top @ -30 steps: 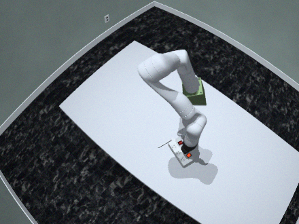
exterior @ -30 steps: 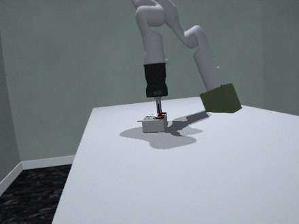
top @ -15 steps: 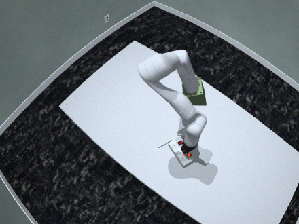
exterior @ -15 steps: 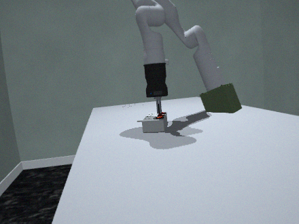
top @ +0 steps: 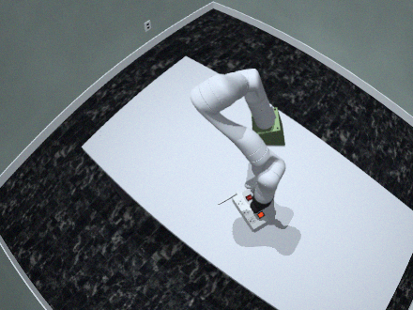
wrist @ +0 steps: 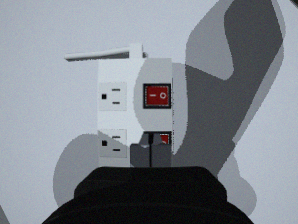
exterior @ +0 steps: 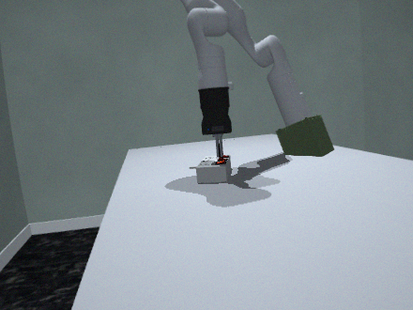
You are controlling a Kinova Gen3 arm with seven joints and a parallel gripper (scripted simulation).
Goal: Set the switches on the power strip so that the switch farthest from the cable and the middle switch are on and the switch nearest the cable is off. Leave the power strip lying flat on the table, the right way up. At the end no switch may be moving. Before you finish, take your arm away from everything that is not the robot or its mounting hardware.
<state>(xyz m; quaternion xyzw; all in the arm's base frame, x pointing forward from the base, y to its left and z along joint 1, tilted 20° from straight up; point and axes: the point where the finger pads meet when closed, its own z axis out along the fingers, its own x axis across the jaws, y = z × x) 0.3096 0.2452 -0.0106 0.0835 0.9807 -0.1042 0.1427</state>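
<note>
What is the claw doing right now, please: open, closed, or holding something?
Claw: closed, holding nothing; its shut fingertips point down at the middle switch of the power strip.

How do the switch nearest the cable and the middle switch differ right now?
In the wrist view, the switch nearest the cable shows its whole red face and nothing touches it; the middle switch is mostly hidden, with the shut gripper down on it. Which way either is set cannot be told. Both are red rockers in the same row on the power strip.

White table, dark speckled floor, possibly a wall outlet
</note>
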